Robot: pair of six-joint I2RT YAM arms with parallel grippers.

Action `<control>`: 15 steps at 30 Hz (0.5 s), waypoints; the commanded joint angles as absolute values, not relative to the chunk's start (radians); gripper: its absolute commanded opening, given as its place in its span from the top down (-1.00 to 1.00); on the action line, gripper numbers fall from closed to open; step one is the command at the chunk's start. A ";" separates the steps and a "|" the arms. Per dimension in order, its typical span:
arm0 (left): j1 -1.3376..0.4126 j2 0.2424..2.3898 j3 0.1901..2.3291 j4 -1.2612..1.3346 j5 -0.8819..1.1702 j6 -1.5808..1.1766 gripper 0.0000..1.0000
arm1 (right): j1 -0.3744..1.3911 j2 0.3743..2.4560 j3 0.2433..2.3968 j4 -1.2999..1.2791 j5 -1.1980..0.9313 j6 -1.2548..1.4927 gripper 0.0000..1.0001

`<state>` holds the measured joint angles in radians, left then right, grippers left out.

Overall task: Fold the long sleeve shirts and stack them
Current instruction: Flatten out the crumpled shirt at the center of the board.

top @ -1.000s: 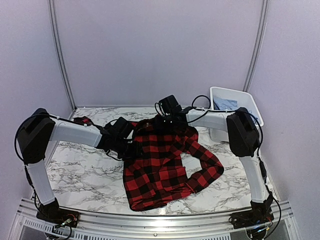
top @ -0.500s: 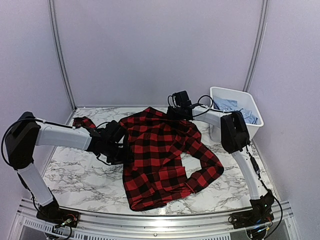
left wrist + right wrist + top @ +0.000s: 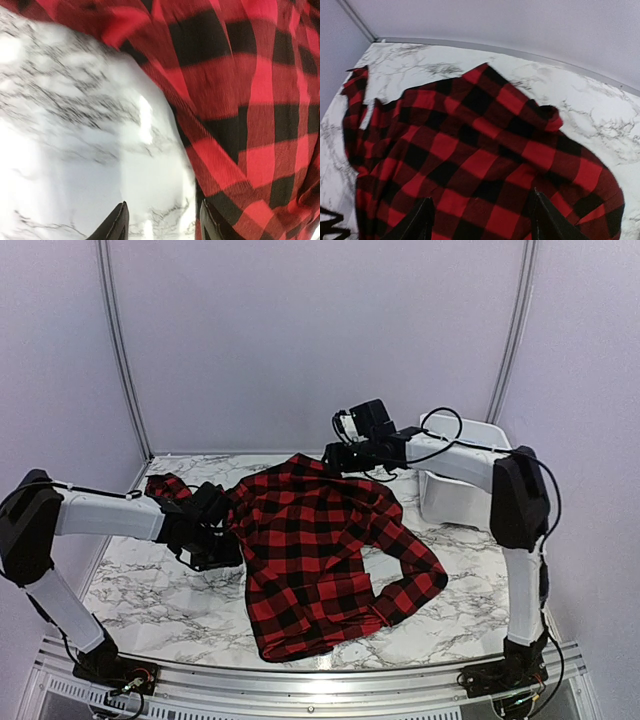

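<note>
The red-and-black shirt (image 3: 310, 550) lies spread on the marble table (image 3: 150, 590) and looks soft, light and limp (likely to sag when lifted), best pinched at shoulder seams or hem; the right gripper (image 3: 482, 210) hovers agape over its far edge, the left gripper (image 3: 162, 220) agape at its side edge, seemingly empty.

Red-black check flannel shirt (image 3: 310, 540) spread rumpled on table (image 3: 140, 590), one sleeve bent.

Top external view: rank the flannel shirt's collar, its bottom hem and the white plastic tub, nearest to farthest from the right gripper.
1. Collar of the red-and-black checked flannel shirt, just left of the right gripper.
2. White plastic tub, off to its right.
3. Shirt's bottom hem, at the near end.
</note>
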<state>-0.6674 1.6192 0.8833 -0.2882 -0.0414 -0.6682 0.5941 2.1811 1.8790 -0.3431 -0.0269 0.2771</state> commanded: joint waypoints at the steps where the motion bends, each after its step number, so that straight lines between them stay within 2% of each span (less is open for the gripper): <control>1: -0.609 1.585 0.944 -0.293 -0.129 -0.704 -0.01 | 0.706 1.991 1.578 -0.270 -0.111 0.295 -0.16; 6: -0.563 1.657 1.009 -0.274 -0.255 -0.728 -0.01 | 0.846 1.837 1.352 -0.275 -0.115 0.348 -0.05; 15: -0.506 1.760 1.066 -0.211 -0.264 -0.792 -0.02 | 1.034 1.614 1.002 -0.196 -0.189 0.513 -0.01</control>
